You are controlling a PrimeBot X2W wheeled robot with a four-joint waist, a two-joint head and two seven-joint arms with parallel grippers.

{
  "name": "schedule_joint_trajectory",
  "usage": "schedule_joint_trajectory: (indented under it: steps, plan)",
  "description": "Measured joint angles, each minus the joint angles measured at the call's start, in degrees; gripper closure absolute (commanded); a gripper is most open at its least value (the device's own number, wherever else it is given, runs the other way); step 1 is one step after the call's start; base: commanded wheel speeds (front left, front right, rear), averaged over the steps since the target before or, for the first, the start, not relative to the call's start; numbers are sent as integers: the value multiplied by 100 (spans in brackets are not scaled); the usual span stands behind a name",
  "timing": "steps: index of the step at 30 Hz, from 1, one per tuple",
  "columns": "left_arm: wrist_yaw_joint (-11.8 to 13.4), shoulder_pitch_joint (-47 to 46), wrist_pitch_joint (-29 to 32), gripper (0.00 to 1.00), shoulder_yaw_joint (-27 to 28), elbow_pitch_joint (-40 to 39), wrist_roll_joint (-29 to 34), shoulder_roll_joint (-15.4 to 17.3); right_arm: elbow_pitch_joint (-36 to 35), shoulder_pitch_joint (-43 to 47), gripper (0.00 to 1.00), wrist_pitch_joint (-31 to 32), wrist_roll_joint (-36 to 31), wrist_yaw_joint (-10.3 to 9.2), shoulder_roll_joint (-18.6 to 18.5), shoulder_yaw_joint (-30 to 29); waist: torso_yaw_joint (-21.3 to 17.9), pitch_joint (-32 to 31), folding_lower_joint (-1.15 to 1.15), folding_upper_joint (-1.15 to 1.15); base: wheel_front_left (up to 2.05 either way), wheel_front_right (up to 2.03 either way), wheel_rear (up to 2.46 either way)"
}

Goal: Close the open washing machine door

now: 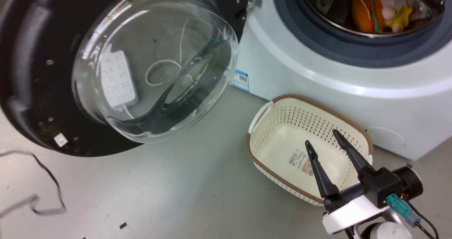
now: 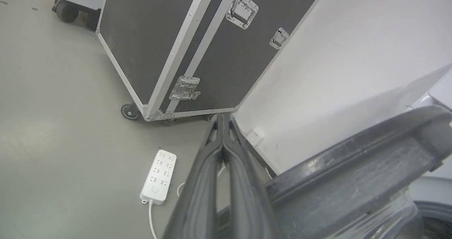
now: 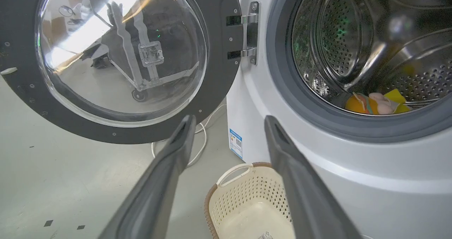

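1. At the far left of the head view, the large round black-rimmed washing machine door with the bulging clear glass bowl (image 1: 31,73) stands swung wide open. Its inner face is turned your way, well apart from the opening.
2. Your left gripper (image 2: 223,126) has its two dark fingers pressed together on nothing. In its wrist view the door's dark rim lies just beside the fingers on that view's right; whether they touch, you cannot tell. This arm looks the nearer one.
3. The metal hinge (image 3: 251,32) joins the door's right edge to the white washing machine body (image 1: 317,66). The door should turn about this upright axis, so the push likely has to carry its free left edge rightward.
4. The steel drum (image 3: 353,37) lies open to the right of the hinge.
5. At the lower right, your right gripper (image 1: 321,138) hangs with its fingers spread wide and empty over the cream perforated plastic basket (image 1: 279,122), well apart from the door.
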Motion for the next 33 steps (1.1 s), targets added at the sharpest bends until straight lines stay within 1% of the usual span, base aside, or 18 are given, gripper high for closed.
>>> schedule_joint_trajectory:
  steps: [4,7,13,18,22,24,28,33]
  plan:
    - [179,-561,948,100,380,758,-1105,187,8,-27,0,-48,-25,0,-1,21,-48,167,0,0,0,0,0]
    - [382,-845,1742,100,634,1214,-1916,250,18,-38,0,-71,-65,0,-1,16,-56,261,-1,0,0,0,0]
    - [421,-1031,2977,100,905,1546,-3006,366,66,-129,0,-164,-108,0,-1,24,-29,350,-1,0,0,0,0]
    - [363,-889,3746,100,927,1410,-3493,322,137,-143,0,-188,-96,0,0,55,-51,260,-1,0,0,0,0]
    - [335,-593,4151,100,903,1102,-3708,192,164,-142,0,-191,-71,0,0,23,-86,123,-2,0,0,0,0]
    - [276,-402,4330,100,851,921,-3750,118,178,-140,0,-211,-45,0,0,12,-107,47,-2,0,0,0,0]
    - [243,12,4692,100,723,527,-3865,-132,187,-131,0,-212,7,0,0,-55,-165,-122,-2,0,0,0,0]
    - [227,671,5089,100,502,-182,-3965,-548,172,-119,0,-213,90,0,2,-257,-282,-306,-2,0,0,0,0]
